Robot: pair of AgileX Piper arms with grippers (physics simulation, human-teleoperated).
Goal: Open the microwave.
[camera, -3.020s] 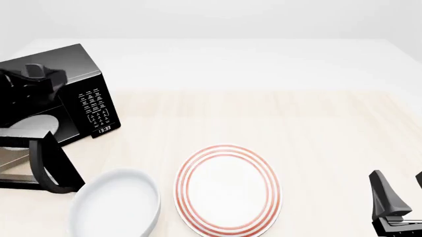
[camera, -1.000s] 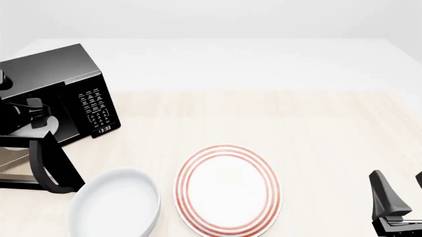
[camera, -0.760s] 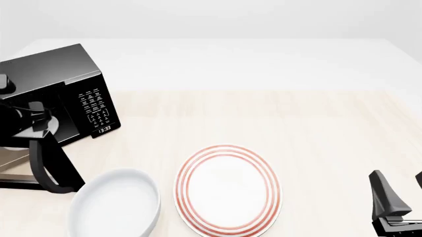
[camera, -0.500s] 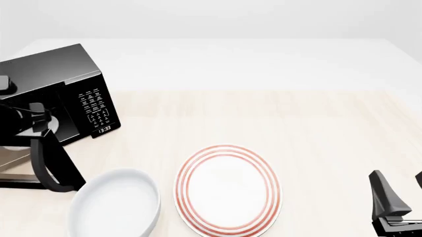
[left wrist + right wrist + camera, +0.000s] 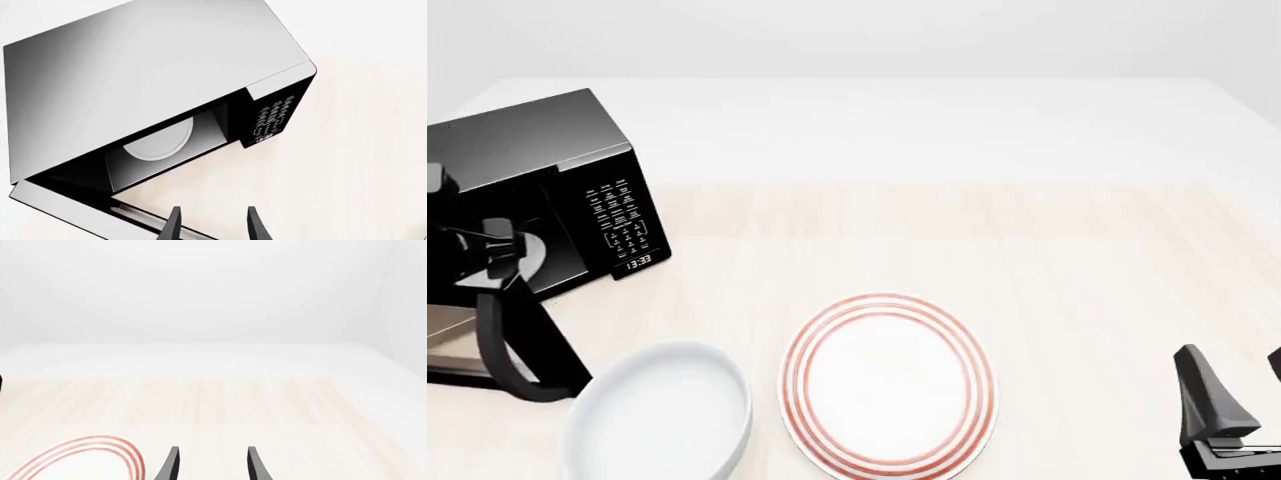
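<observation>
The microwave [image 5: 541,170] stands at the table's [image 5: 1068,240] far left, its door [image 5: 507,340] swung open toward the front. A bowl [image 5: 661,415] lies in front of it, with a plate [image 5: 888,385] just to the bowl's right.

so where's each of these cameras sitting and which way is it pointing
Front view: fixed above and behind the arms, looking forward and down at the table, microwave, white bowl, striped plate; right gripper shows low.
Left wrist view: behind the left gripper, facing the open microwave, its turntable and keypad.
Right wrist view: behind the right gripper, facing across the table.
Shared: the striped plate in front and right wrist views.
</observation>
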